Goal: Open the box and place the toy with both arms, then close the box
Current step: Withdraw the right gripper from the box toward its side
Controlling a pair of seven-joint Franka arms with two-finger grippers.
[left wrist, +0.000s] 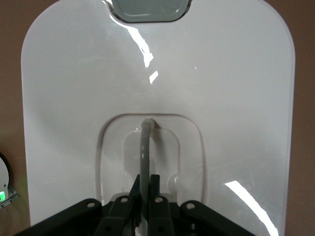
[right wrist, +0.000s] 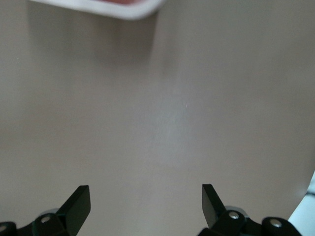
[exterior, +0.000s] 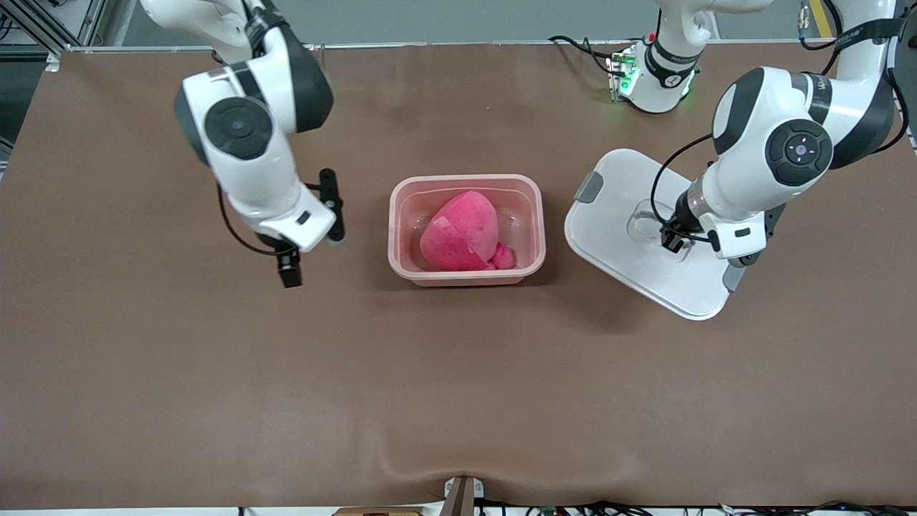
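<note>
A brown mat covers the table [exterior: 458,401], with grey framing along its edge by the robots' bases and cables trailing at the edge nearest the front camera. The open pink box [exterior: 466,229] sits mid-table, and the bright pink plush toy [exterior: 462,233] lies inside it. The white lid [exterior: 630,236] is held up over the mat beside the box, toward the left arm's end, one grey clip [left wrist: 151,10] showing in the left wrist view. The left gripper [left wrist: 145,184] is down in the lid's recess, fingers pinched narrow on the thin grey handle [left wrist: 144,147]. The right gripper [right wrist: 145,201] hangs with fingers spread wide over bare mat beside the box, toward the right arm's end.
</note>
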